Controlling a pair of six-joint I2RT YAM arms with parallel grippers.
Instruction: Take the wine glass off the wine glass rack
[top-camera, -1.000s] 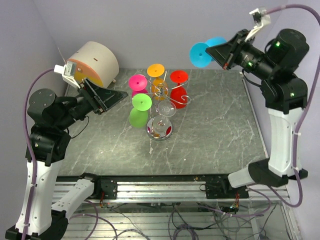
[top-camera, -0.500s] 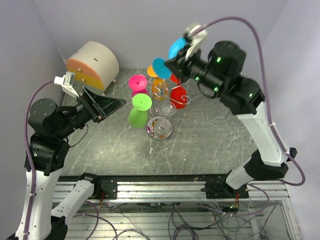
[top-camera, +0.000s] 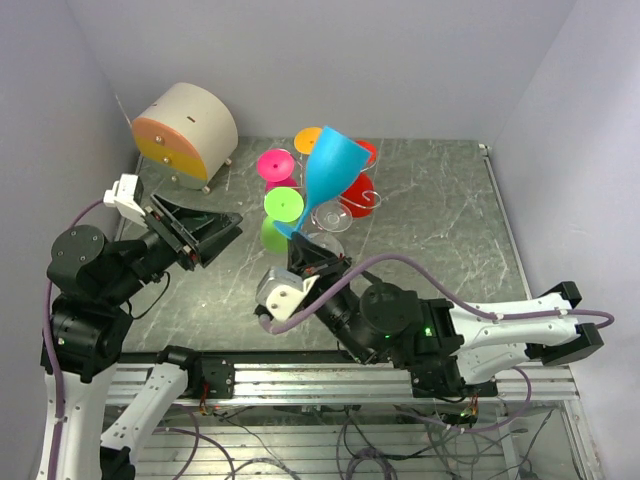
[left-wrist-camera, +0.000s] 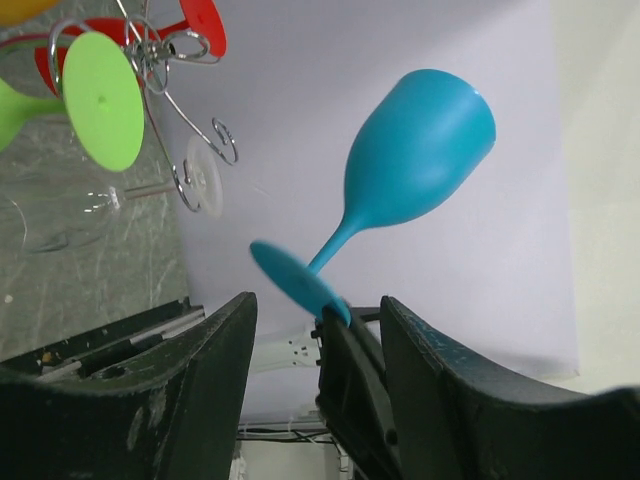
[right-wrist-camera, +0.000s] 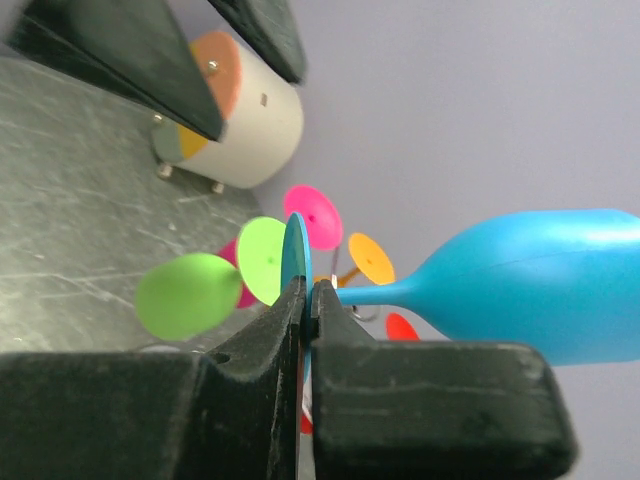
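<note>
My right gripper (top-camera: 300, 246) (right-wrist-camera: 310, 296) is shut on the thin round foot of a blue wine glass (top-camera: 330, 165) (right-wrist-camera: 545, 282) (left-wrist-camera: 420, 150). The glass is held clear of the wine glass rack (top-camera: 350, 203) (left-wrist-camera: 185, 150). The rack is a silver wire stand with curled arms. Its base is hidden behind my right fingers in the top view. On it hang green (top-camera: 283, 204), pink (top-camera: 275, 164), orange (top-camera: 311, 139), red (top-camera: 358, 186) and clear (top-camera: 333, 217) glasses. My left gripper (top-camera: 222, 226) (left-wrist-camera: 318, 305) stands open and empty to the left of the rack, facing the blue glass.
A beige cylinder box with an orange face (top-camera: 185, 128) (right-wrist-camera: 250, 110) stands at the back left of the grey marble table (top-camera: 440, 240). The right arm (top-camera: 470, 335) lies low across the front right. Purple walls close in the back and sides.
The right arm swung from the upper right across and down to the front centre, carrying the blue glass; its bowl is in front of the rack in the top view. The left gripper barely shifted.
</note>
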